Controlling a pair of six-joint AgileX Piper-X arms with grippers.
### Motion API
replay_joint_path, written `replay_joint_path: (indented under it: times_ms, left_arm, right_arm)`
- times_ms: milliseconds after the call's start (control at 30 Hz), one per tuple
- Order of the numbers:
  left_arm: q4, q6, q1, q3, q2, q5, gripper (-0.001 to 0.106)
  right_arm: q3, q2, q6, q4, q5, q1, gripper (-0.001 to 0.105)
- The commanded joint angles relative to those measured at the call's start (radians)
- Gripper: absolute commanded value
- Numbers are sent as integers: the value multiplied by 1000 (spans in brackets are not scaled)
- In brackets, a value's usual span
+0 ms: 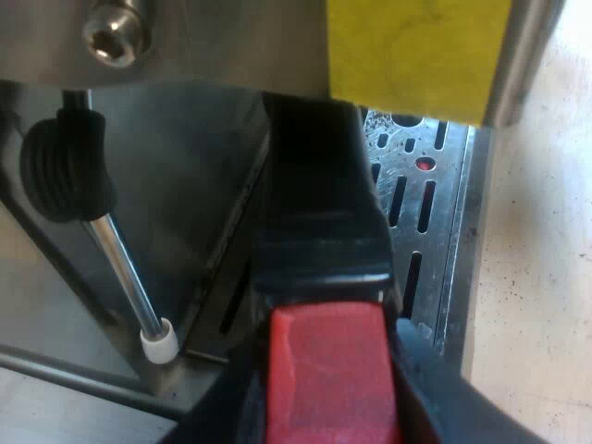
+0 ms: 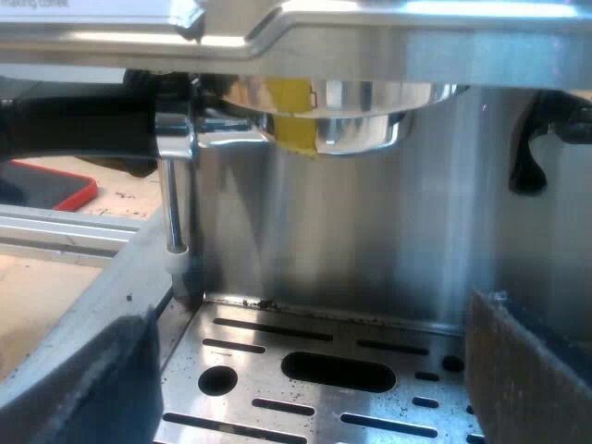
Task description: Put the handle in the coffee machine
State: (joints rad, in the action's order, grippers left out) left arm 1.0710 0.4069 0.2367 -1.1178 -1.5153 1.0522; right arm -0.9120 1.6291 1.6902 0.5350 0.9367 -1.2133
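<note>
Locking step — grips handle by red end with left end effector, far end under coffee machine head. Holds right end effector wide open, empty. Next, likely: twist handle to lock.

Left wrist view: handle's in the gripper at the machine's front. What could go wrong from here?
1. The steam wand hangs close beside the handle; a locking swing toward it could knock it.
2. The left gripper grips at the red end, so the twist may make it slip.
3. The metal holder sits up at the espresso machine; seating cannot be judged, and early release could drop it onto the drip tray.
</note>
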Motion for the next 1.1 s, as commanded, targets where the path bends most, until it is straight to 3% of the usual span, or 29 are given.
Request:
replay_joint_path:
  times_ms: [33,200,433,600,800,967,1100]
  left_arm:
    - [28,-38,18,-20,38,156,0]
    - [28,-50,18,-20,66,192,0]
    - [28,-50,18,-20,75,185,0]
    - [57,-51,18,-20,75,182,0]
    - [87,-78,18,-20,75,178,0]
    - [87,-107,14,-20,75,140,0]
    - [87,-120,14,-20,75,140,0]
  right_arm:
    - [-1,-4,16,7,3,5,70]
    - [-1,-4,16,7,3,5,70]
    - [-1,2,16,4,-6,43,69]
    - [-1,35,16,7,-83,83,46]
    - [-1,98,16,54,-96,105,45]
    - [-28,238,120,337,-133,143,44]
    - [-82,298,141,387,-134,165,44]
